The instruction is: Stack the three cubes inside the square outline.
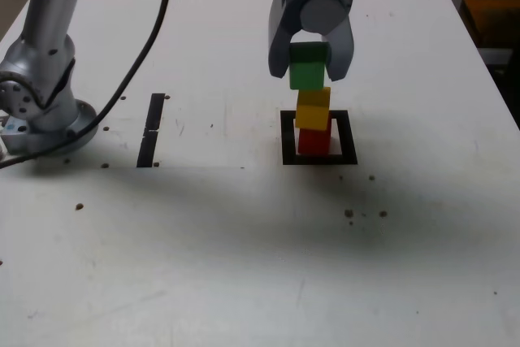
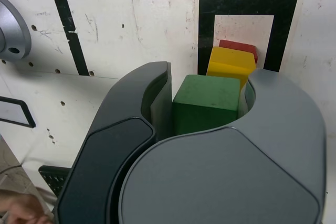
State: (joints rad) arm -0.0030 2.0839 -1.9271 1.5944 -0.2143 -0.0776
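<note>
In the exterior view my gripper (image 1: 309, 73) hangs over the square outline (image 1: 288, 132), shut on the green cube (image 1: 309, 67). That cube's underside sits at the top of the yellow cube (image 1: 314, 109); whether they touch I cannot tell. The yellow cube rests slightly askew on the red cube (image 1: 314, 141), which stands inside the outline. From the wrist view the gripper (image 2: 209, 77) holds the green cube (image 2: 207, 103) between both jaws. Beyond it show the yellow cube (image 2: 231, 64), a sliver of the red cube (image 2: 239, 47), and the square outline (image 2: 205, 30).
A straight black strip (image 1: 151, 130) (image 2: 65, 19) lies toward the exterior view's left of the outline. Further left stands the arm's silver base (image 1: 41, 95) with a black cable (image 1: 138, 62). Part of a person's hand (image 2: 16, 211) shows in the wrist view's corner.
</note>
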